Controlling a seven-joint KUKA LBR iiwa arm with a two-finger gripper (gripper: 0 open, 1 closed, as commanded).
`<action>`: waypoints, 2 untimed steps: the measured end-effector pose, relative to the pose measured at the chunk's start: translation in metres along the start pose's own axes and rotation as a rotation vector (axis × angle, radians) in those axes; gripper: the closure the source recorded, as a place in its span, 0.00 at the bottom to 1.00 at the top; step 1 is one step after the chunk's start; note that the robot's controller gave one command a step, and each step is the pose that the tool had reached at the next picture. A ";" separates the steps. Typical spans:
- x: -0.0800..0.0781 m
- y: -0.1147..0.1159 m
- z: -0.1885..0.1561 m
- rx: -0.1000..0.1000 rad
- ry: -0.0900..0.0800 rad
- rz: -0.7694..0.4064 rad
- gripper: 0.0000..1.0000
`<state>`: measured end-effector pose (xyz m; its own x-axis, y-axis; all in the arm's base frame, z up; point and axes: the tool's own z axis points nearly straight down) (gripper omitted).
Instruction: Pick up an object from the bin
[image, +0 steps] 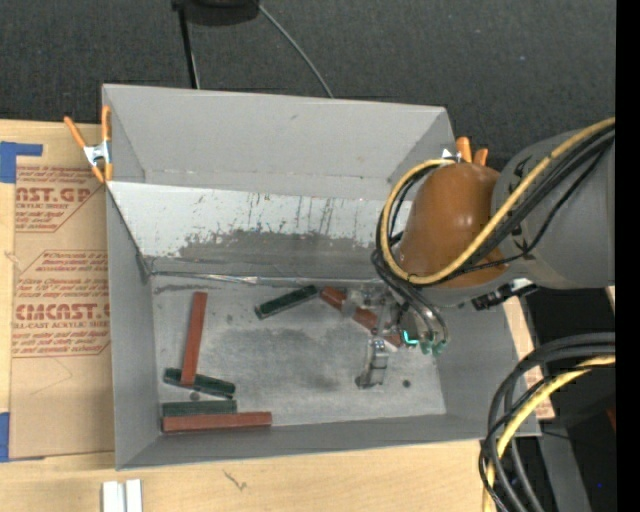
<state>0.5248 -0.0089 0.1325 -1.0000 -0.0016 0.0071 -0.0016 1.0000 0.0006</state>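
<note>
The grey bin (130, 300) holds a few scattered sticks. The arm (450, 225) reaches into its right side. A long red-brown stick (193, 335) lies at left. A red-brown stick (362, 312) lies under the tool (375, 372); open or closed, I cannot tell.

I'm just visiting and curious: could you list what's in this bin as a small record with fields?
bin: grey metal
arm: enters from the right, jaws low over a red piece in the right half
nearest things: red piece and middle green stick, lying toward the back wall
left side: long red stick, crossed green stick
front left: flat green stick, front red stick, side by side
</note>
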 end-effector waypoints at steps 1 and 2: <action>-0.002 0.000 -0.004 0.000 -0.007 0.000 0.00; -0.044 -0.006 -0.012 -0.001 -0.007 0.050 0.00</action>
<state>0.5693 -0.0147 0.1439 -0.9988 0.0483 0.0005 0.0483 0.9988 0.0012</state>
